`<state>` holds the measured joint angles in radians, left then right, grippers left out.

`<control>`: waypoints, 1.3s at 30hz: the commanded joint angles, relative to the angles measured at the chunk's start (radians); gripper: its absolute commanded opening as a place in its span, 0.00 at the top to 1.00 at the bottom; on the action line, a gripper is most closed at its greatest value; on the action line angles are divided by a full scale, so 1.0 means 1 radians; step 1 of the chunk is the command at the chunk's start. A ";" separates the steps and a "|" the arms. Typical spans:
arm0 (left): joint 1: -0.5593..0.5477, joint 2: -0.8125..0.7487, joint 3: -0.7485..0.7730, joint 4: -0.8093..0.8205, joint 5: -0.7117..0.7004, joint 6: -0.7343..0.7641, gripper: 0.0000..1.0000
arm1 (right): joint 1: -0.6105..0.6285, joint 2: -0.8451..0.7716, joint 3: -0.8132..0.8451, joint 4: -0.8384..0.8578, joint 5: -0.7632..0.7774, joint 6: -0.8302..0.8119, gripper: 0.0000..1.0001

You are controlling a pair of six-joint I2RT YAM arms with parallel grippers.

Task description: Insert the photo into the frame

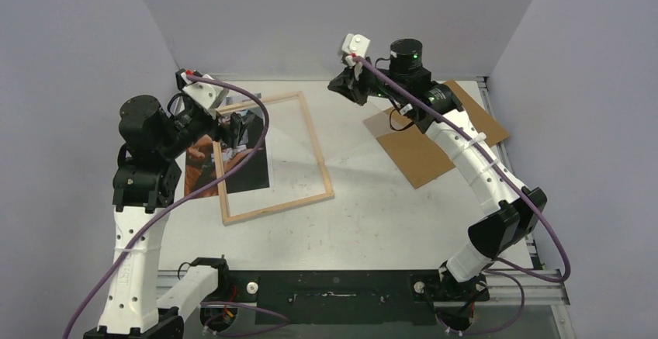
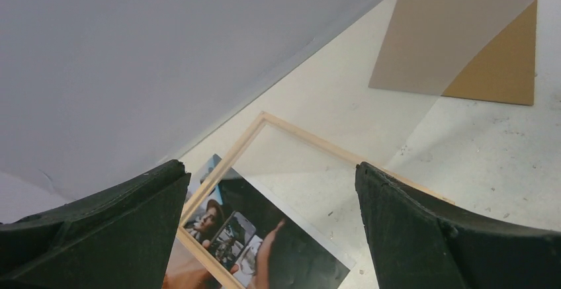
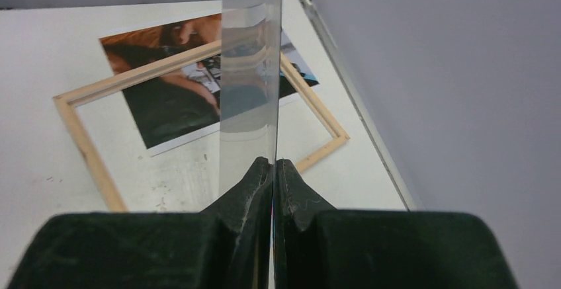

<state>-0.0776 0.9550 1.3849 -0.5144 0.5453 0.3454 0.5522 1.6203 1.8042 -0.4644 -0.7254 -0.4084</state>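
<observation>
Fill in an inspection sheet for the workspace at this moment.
Surface: white table, lightly marked.
Job's things: frame lies wood side up across the photo, which sticks out past one rail.
Clutter: brown backing board, flat on the table.
Grippers: left gripper open, holding nothing; right gripper shut on a clear pane.
Cables: purple cable along each arm.
Surroundings: plain grey walls.

No readable text, labels, brand marks or numbers in any view; the photo carries only its picture, no caption or lettering legible.
</observation>
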 commanded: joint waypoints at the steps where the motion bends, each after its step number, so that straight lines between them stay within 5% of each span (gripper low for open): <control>1: -0.004 -0.009 -0.069 0.160 -0.068 -0.137 0.03 | -0.078 -0.105 -0.078 0.349 0.089 0.208 1.00; 8: -0.004 0.034 -0.244 0.238 -0.069 -0.274 0.03 | -0.145 -0.134 -0.136 0.505 0.250 0.345 1.00; 14: 0.000 0.034 -0.403 0.265 -0.318 -0.466 0.03 | -0.182 -0.109 -0.145 0.499 0.328 0.456 1.00; 25: 0.125 0.279 -0.352 -0.036 -0.473 -0.694 0.06 | -0.180 -0.059 -0.137 0.457 0.286 0.655 1.00; 31: 0.186 0.393 -0.328 -0.158 -0.594 -0.797 0.06 | -0.164 -0.080 -0.079 0.247 0.445 0.727 1.00; 39: 0.240 0.536 -0.272 -0.158 -0.586 -0.803 0.14 | -0.162 -0.104 -0.054 -0.007 0.533 0.874 1.00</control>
<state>0.1383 1.4357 1.0290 -0.6670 -0.0231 -0.4381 0.3824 1.5646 1.7020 -0.3595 -0.2718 0.3611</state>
